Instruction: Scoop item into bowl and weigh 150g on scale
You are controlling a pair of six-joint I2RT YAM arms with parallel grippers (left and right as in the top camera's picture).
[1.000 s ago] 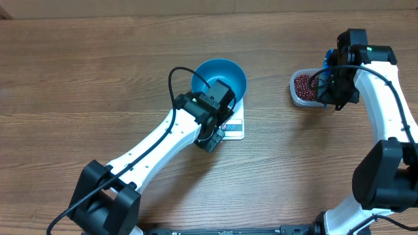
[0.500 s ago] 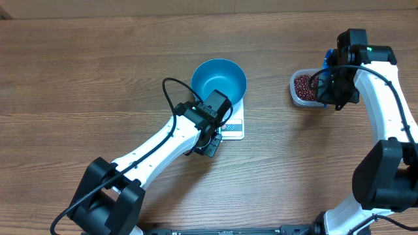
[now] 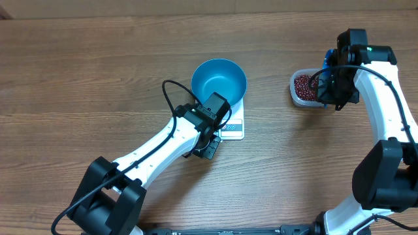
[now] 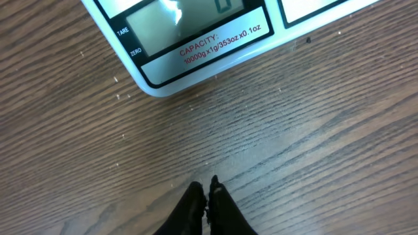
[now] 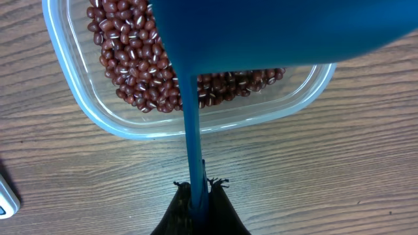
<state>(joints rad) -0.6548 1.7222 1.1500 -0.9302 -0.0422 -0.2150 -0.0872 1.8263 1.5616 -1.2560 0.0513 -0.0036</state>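
The blue bowl (image 3: 219, 81) stands on the white scale (image 3: 234, 128), and I see no beans inside it. My left gripper (image 3: 208, 147) hovers over bare wood just off the scale's front-left corner, shut on nothing. In the left wrist view its fingertips (image 4: 204, 189) are below the scale's display edge (image 4: 196, 39). At the right, my right gripper (image 5: 197, 185) is shut on the handle of a blue scoop (image 5: 281, 32). The scoop hangs over the red-brown beans (image 5: 134, 59) in their clear tub (image 5: 85, 114). From overhead the beans (image 3: 303, 85) show beside the right gripper (image 3: 332, 83).
The left arm stretches from the front-left of the table up to the scale, with a black cable (image 3: 171, 91) looping above it. The right arm runs along the right edge. Wood table (image 3: 98, 72) surrounds everything.
My left gripper has drawn back from over the scale's display to the wood at its front-left corner. The right arm and scoop have not moved.
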